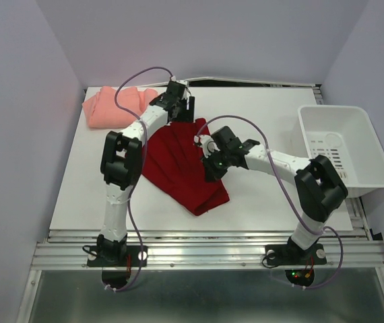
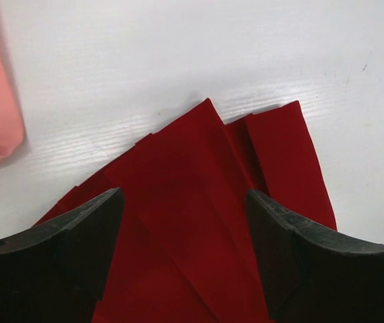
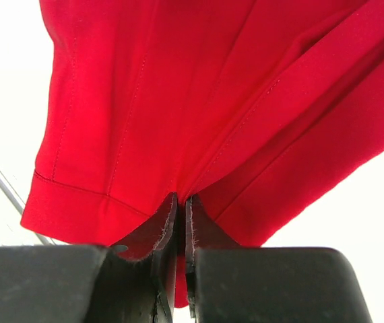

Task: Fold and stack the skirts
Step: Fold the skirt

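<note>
Top external, from above: shows deep red skirt (image 1: 178, 175) fanned out mid-table (image 1: 266, 114), salmon-pink skirt (image 1: 114, 106) bunched at the far left corner, white bin (image 1: 354, 134) at the right edge. Catches right gripper (image 3: 180, 202) clamped tight on a fold of the deep red skirt. Finds left gripper (image 2: 185, 202) poised with jaws spread wide above that skirt's far edge.

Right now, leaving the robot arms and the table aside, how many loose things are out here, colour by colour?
Pink: 1, the salmon-pink skirt
Red: 1, the deep red skirt
White: 1, the white plastic bin
Total: 3
</note>
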